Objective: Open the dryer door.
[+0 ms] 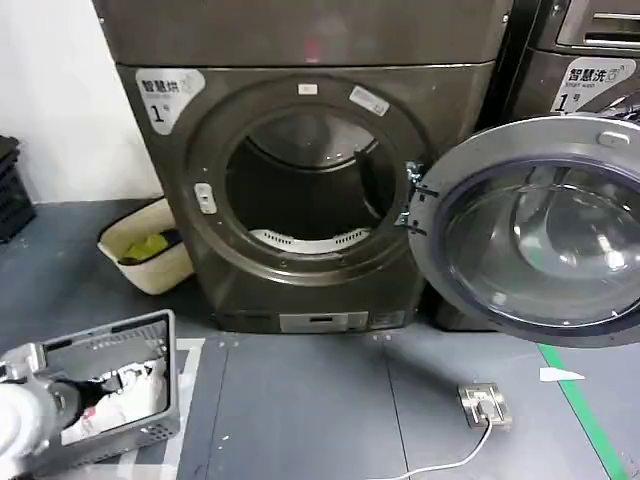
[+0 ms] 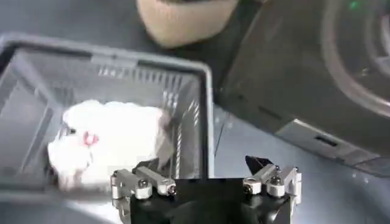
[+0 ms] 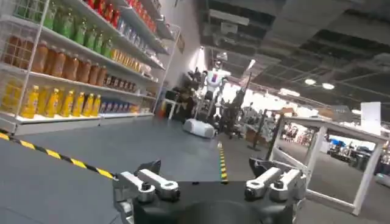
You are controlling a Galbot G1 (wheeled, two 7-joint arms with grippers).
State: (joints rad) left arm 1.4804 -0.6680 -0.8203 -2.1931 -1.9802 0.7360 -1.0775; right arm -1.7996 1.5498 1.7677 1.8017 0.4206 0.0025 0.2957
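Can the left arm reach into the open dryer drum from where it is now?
Probably yes. The left claw, open, hangs over the grey basket with white cloth. The dryer door is swung wide to the right, leaving the drum opening free.

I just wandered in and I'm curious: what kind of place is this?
Likely a mock laundry corner inside a robot demo hall: a dryer with its dryer door swung open, a laundry basket holding white cloth, and stocked drink shelves.

left hand (image 2: 207, 176) open, right hand (image 3: 210, 179) open
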